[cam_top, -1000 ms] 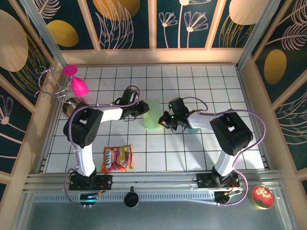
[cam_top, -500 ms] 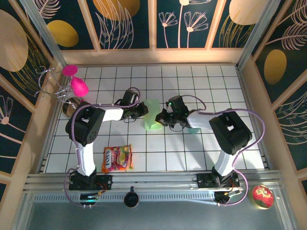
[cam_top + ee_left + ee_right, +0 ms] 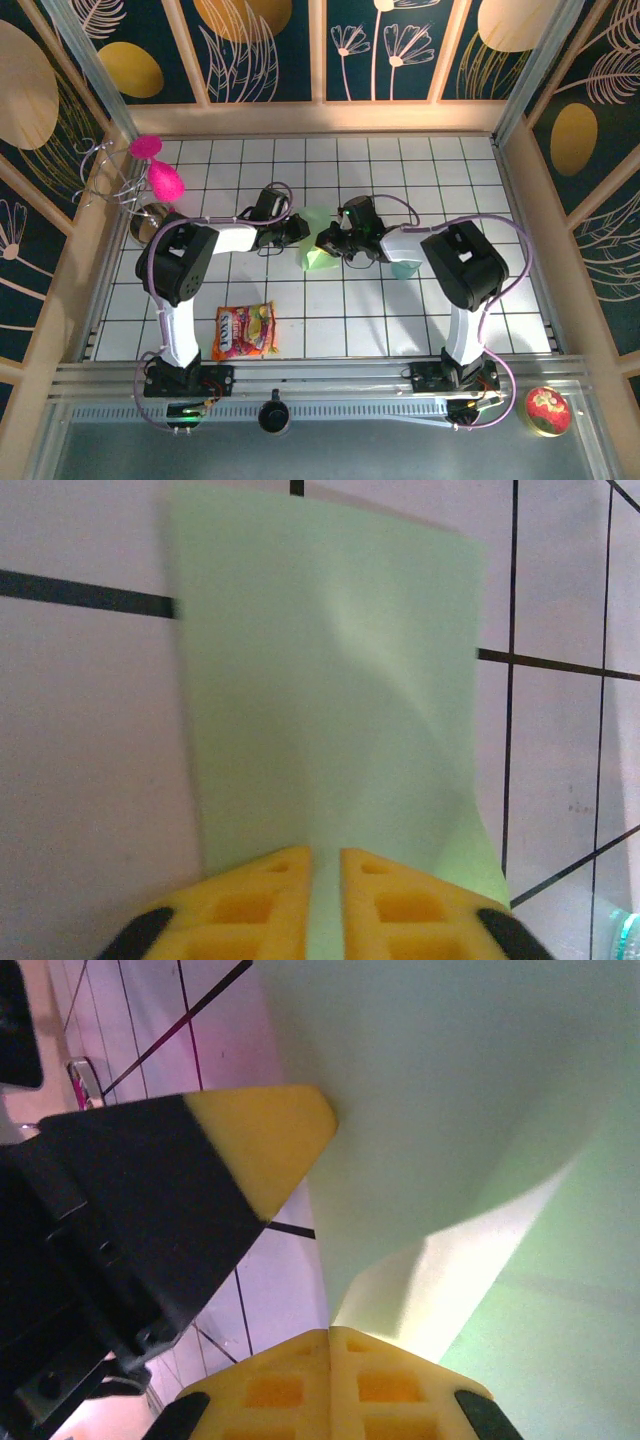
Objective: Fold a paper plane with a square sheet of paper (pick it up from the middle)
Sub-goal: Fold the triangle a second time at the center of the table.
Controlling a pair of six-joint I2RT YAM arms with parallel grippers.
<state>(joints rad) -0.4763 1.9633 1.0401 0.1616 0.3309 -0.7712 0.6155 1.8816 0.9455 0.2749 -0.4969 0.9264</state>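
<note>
Where paper's [image 3: 316, 258] edges are pinched, open tiles [image 3: 400, 310]

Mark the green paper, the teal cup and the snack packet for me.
Pale mint-green square sheet of paper [image 3: 330, 730]: left wrist view, middle of the sheet.
Translucent teal plastic cup [image 3: 406, 269]: top view, its exposed side.
Orange-yellow snack packet [image 3: 244, 331]: top view, its centre.

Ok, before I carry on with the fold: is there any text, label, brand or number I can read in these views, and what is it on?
No text here is legible enough to quote.
snack packet: printed lettering on the front, too small and blurred to read.
round tin: red patterned lid, no legible words.
square sheet of paper: plain, no print.
</note>
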